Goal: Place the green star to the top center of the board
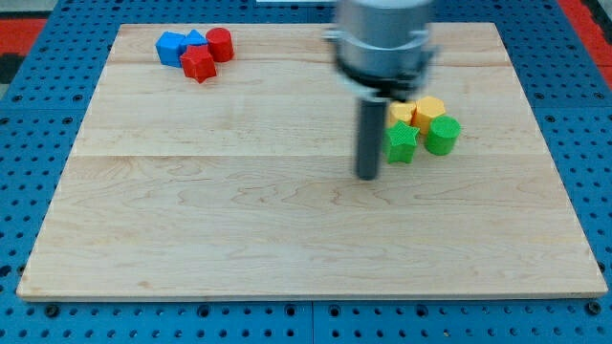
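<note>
The green star (401, 143) lies right of the board's middle, in a tight cluster with a green cylinder (442, 135) to its right and two yellow blocks above, one (401, 113) partly behind the rod and one (429, 110) beside it. My tip (367, 176) is moving fast low over the board just left of and slightly below the green star, a small gap apart. The arm's grey body hides part of the board above the cluster.
A second cluster sits at the board's top left: a blue block (171, 47), a smaller blue block (195, 38), a red cylinder (220, 44) and a red star (198, 64). The wooden board (239, 210) lies on a blue pegboard table.
</note>
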Controlling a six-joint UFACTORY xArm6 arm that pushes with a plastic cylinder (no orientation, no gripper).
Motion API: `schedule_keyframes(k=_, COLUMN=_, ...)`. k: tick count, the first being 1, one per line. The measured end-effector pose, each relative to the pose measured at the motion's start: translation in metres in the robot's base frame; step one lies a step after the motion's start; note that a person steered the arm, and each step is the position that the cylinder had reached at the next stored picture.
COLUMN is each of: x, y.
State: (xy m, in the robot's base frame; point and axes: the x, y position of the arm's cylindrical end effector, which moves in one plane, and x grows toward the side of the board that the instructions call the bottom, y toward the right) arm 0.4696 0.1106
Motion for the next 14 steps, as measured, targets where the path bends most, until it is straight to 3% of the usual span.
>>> schedule_keyframes(k=1, x=-0.005, y=0.071)
schedule_keyframes(k=4, x=-0.06, y=-0.025)
schedule_keyframes(k=7, x=-0.045, y=-0.071)
schedule_keyframes(k=8, x=-0.066, y=-0.076)
schedule_keyframes(k=10, x=-0.054, y=-0.096)
schedule_keyframes(k=11, x=-0.076, y=-0.127)
schedule_keyframes(k=13, x=-0.131, y=-0.096)
schedule_keyframes(k=14, x=-0.115, y=-0.095)
